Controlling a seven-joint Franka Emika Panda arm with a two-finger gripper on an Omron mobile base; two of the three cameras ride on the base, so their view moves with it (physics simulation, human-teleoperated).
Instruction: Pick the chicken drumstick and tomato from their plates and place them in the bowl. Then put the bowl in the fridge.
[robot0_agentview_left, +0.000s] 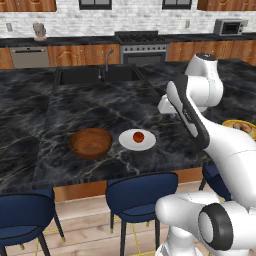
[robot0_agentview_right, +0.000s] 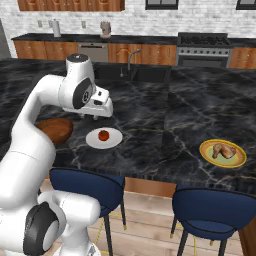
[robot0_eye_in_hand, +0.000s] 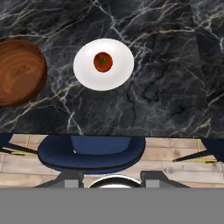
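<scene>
While the end effector (robot0_agentview_right: 97, 117) hangs above the black marble surface (robot0_agentview_left: 75, 107), whether it is released or clenched cannot be told. The tomato (robot0_eye_in_hand: 103, 61) sits on the white plate (robot0_eye_in_hand: 83, 72) just beside the wooden bowl (robot0_eye_in_hand: 19, 72); the chicken drumstick (robot0_agentview_right: 222, 149) lies on the yellow plate (robot0_agentview_right: 210, 156), well apart

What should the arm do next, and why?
Probably lower the gripper onto the tomato. The tomato sits on the white plate, the drumstick on the yellow plate, the bowl is empty, and the hand hangs high above the counter, nearer the tomato.
</scene>
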